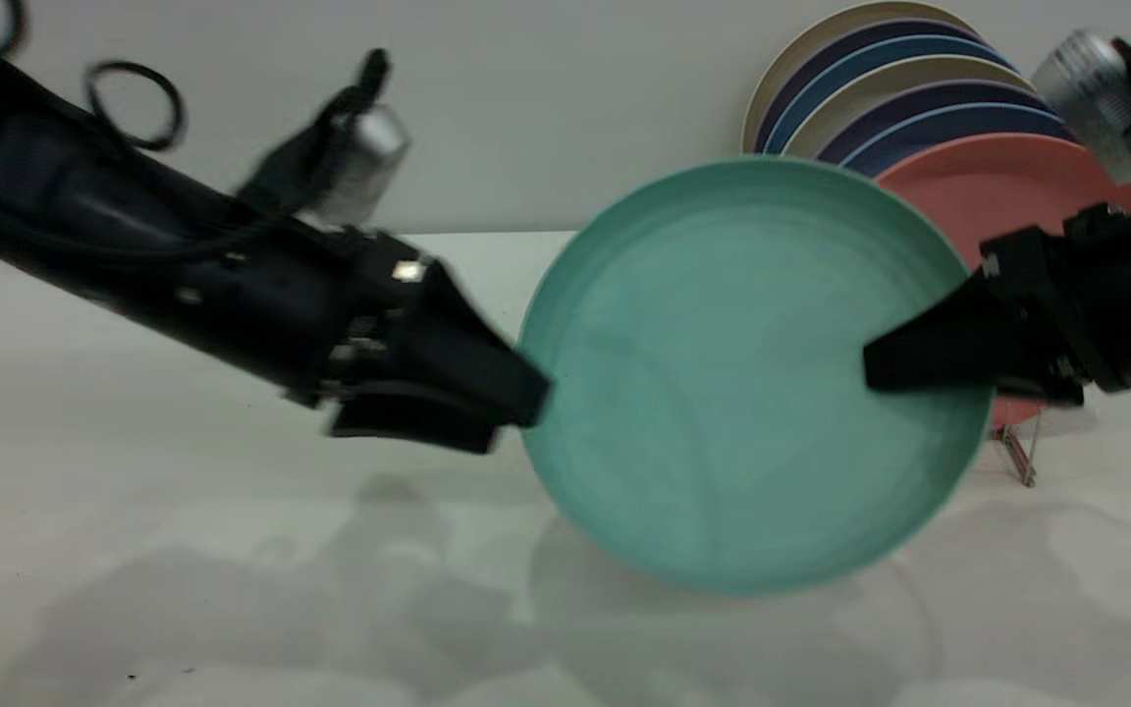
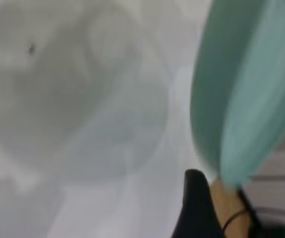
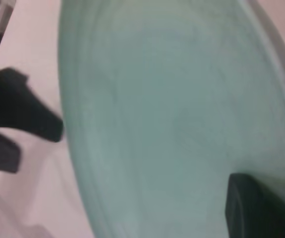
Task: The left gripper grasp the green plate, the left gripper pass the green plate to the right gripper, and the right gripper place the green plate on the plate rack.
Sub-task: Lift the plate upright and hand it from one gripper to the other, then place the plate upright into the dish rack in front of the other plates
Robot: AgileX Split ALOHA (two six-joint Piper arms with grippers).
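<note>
The green plate [image 1: 723,393] stands upright on edge above the table, its hollow face toward the exterior camera. My right gripper [image 1: 880,368] is shut on the plate's right rim, one black jaw lying across the face. That finger [image 3: 254,208] also shows against the plate [image 3: 172,114] in the right wrist view. My left gripper [image 1: 516,417] is open at the plate's left rim, its jaws spread and their tips just off the edge. It also shows beside the rim in the right wrist view [image 3: 30,136]. The left wrist view shows one finger [image 2: 194,208] below the plate's edge [image 2: 251,84].
Behind the right gripper, a salmon-pink plate [image 1: 997,187] and several blue and cream plates [image 1: 899,88] stand in the plate rack [image 1: 1017,457], of which only a bit of wire shows. A pale wall runs behind the white table [image 1: 183,550].
</note>
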